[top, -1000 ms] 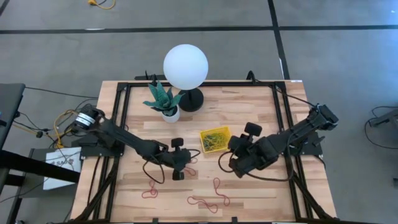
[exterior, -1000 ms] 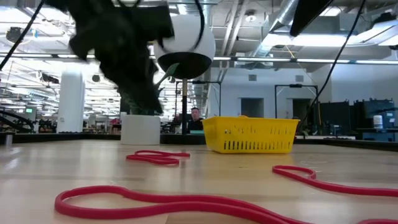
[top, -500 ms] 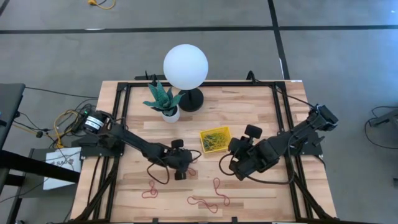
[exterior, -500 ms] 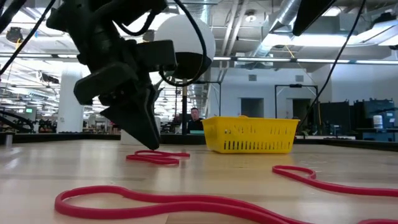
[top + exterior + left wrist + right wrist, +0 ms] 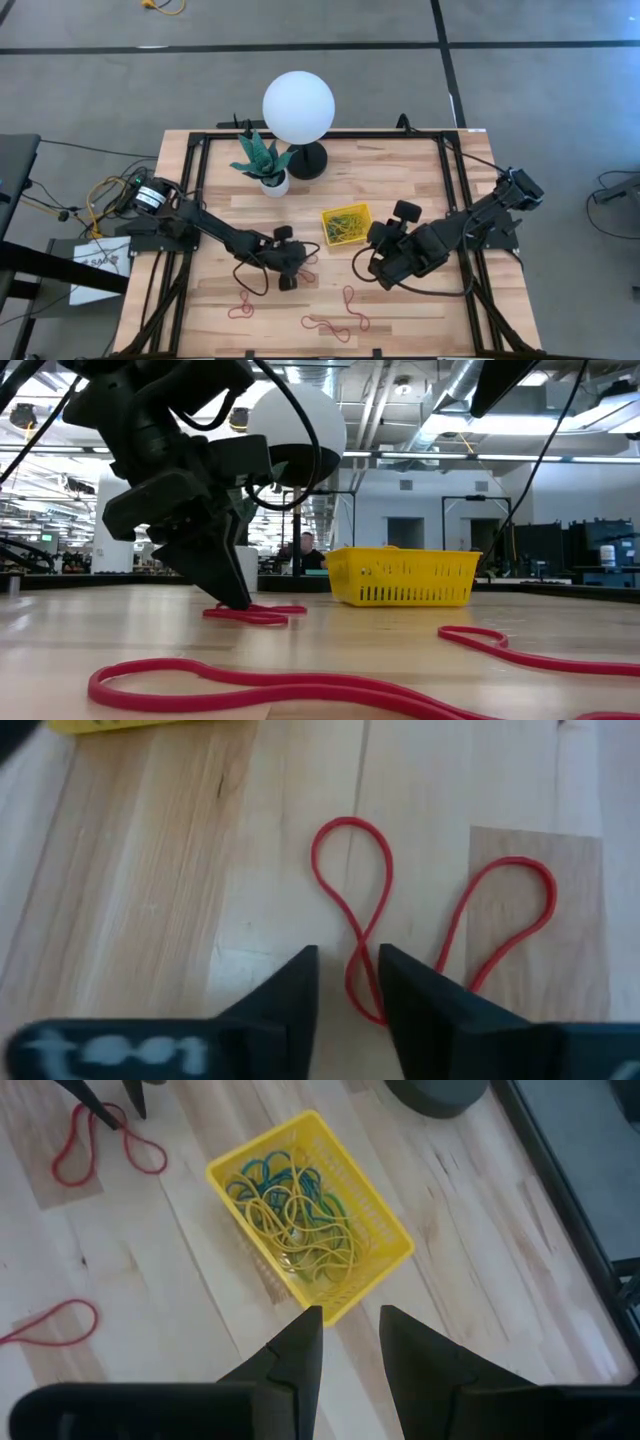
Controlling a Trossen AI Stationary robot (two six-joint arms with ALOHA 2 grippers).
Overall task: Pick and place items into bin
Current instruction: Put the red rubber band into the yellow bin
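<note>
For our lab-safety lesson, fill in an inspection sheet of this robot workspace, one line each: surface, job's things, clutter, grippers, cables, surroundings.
Surface: wooden table, dark frame rails along its edges.
Job's things: yellow bin holding yellow and green bands; red rubber bands loose on the near part of the table, one twisted red loop at the left gripper.
Clutter: potted plant and white globe lamp at the far edge.
Grippers: left gripper open, tips down astride the twisted loop; right gripper open, waiting above the table near the bin.
Cables: black cable looping above the table from the left arm.
Surroundings: grey floor; a person seated beyond the table in the low view.
</note>
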